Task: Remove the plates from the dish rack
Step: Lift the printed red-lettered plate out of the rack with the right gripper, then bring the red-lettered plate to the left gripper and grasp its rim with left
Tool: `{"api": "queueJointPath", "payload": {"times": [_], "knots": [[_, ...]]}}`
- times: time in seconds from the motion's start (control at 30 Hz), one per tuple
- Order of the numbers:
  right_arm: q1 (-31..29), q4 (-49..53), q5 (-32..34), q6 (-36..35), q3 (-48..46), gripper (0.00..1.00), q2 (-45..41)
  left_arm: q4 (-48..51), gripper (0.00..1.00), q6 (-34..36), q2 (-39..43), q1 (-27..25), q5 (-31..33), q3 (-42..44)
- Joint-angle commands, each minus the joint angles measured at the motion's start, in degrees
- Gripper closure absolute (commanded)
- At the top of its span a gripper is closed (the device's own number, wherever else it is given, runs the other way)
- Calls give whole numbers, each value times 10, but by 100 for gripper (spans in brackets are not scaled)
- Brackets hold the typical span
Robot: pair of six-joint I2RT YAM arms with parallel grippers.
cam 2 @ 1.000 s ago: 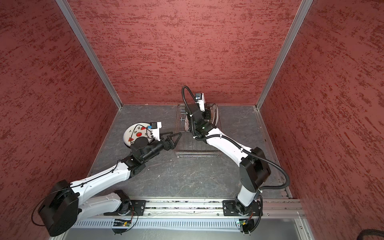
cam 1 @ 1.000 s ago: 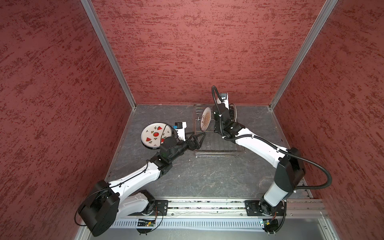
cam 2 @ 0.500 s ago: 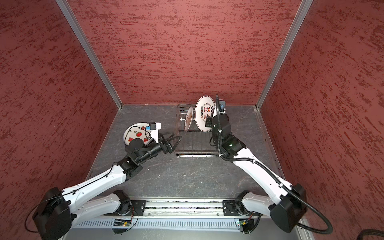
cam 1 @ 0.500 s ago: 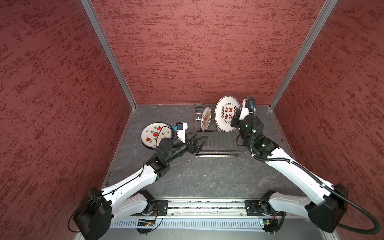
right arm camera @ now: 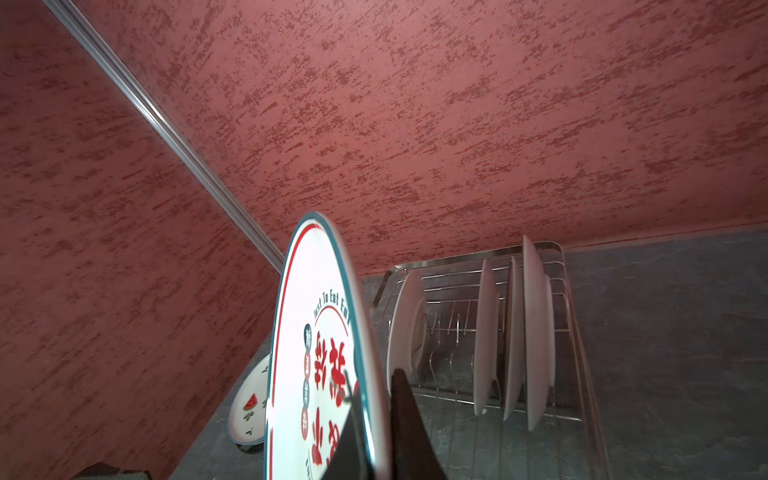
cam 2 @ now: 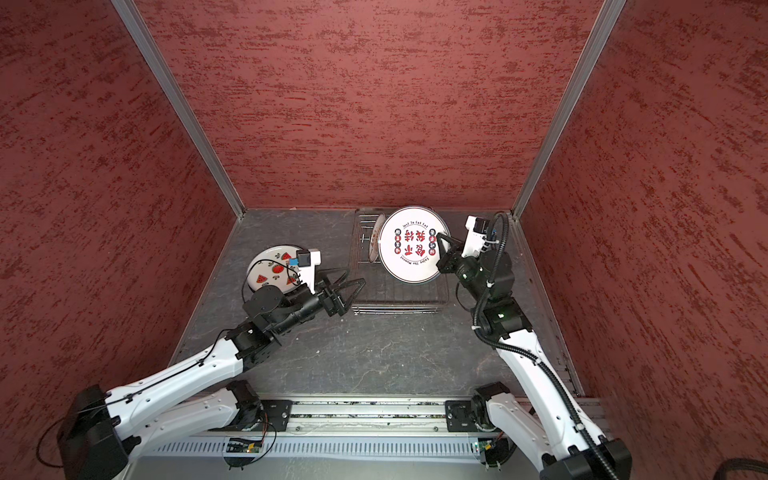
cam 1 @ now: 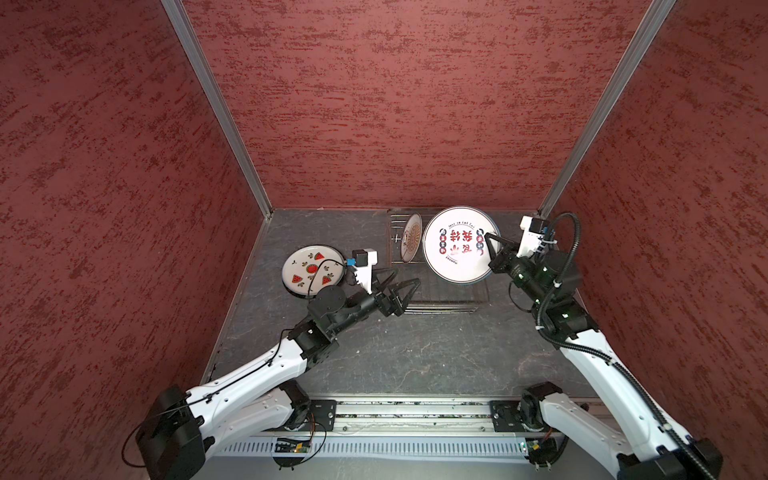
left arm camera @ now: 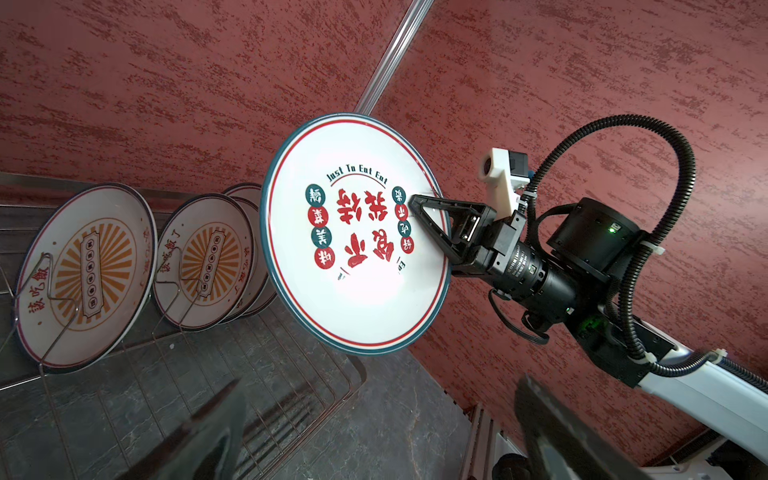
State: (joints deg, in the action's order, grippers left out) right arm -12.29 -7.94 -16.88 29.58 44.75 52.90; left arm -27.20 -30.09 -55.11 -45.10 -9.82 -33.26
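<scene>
gripping the red-character plate [cam 1: 457, 245] by one spot on its rim, the right gripper [cam 1: 489, 249] is clenched on it, one finger across the printed face and the other behind, w/ the plate up in the air at centre-right of both top views, over the right part of the dish rack [cam 1: 440, 308] and clear of it. biggest risk, as i judge it: a single-edge pinch on a wide glazed plate lets it pivot or slide out if the arm swings fast, and a drop from here lands on the rack or on the plates [right arm camera: 486, 332] standing beside it. 2nd: its lower edge looks near the rack's end wall, so going sideways w/o more height could snag. 3rd: the left gripper [cam 1: 406, 276] hovers spread wide and empty by the rack's front-left corner, so both arms heading for one spot could bump. setting it edge-first on the table [cam 1: 415, 353] could chip it. contents: the rack holds approx four plates upright in a row across its far half, mostly hidden behind the held plate in the top views. the two nearest the left wrist cam are sunburst plates [left arm camera: 87, 274], the rest show only rims or plain backs. a watermelon plate [cam 1: 309, 270] lies flat on the table at centre-left, apart from the rack, so unloading looks partway.
</scene>
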Motion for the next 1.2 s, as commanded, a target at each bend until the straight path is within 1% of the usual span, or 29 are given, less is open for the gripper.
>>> {"api": "queueJointPath", "payload": {"times": [0.0, 0.1, 0.13, 0.2, 0.4, 0.47, 0.53, 0.6, 0.63, 0.73, 0.83, 0.9, 1.0, 1.03, 1.1, 1.17], "knots": [[21, -122, -134, 78, -10, 100, 1, 15, 1, 10, 2, -5, -2, -24], [21, -109, -93, 79, -24, 100, -18, 4, 1, 8, -3, -10, -9, -18], [21, -99, -80, 77, -27, 100, -25, -18, 1, 9, -7, -12, -11, -17], [25, -103, -100, 78, -35, 100, -29, -19, 1, 7, -17, -16, -12, -20], [27, -154, -159, 116, -60, 100, -30, -25, 1, -8, -43, -24, -26, -31], [27, -179, -173, 126, -73, 100, -34, -25, 0, -1, -49, -33, -19, -32], [27, -207, -179, 133, -94, 100, -41, -24, 1, 5, -55, -42, 2, -33], [27, -207, -182, 128, -99, 100, -44, -24, 0, 1, -60, -43, 24, -32], [27, -197, -178, 124, -99, 100, -44, -25, 3, -1, -61, -43, 35, -33], [28, -206, -183, 123, -106, 100, -44, -44, 16, -13, -70, -44, 55, -33], [27, -232, -199, 128, -118, 100, -45, -57, 23, -32, -90, -44, 64, -38], [27, -235, -200, 129, -122, 100, -46, -68, 30, -38, -103, -44, 71, -42], [28, -230, -194, 123, -128, 100, -47, -88, 49, -48, -117, -44, 66, -46], [28, -230, -192, 122, -130, 100, -45, -91, 53, -51, -120, -45, 65, -47], [27, -229, -187, 117, -132, 100, -43, -99, 69, -55, -125, -46, 69, -47], [27, -226, -182, 113, -132, 100, -43, -103, 79, -59, -130, -46, 70, -47]]}}
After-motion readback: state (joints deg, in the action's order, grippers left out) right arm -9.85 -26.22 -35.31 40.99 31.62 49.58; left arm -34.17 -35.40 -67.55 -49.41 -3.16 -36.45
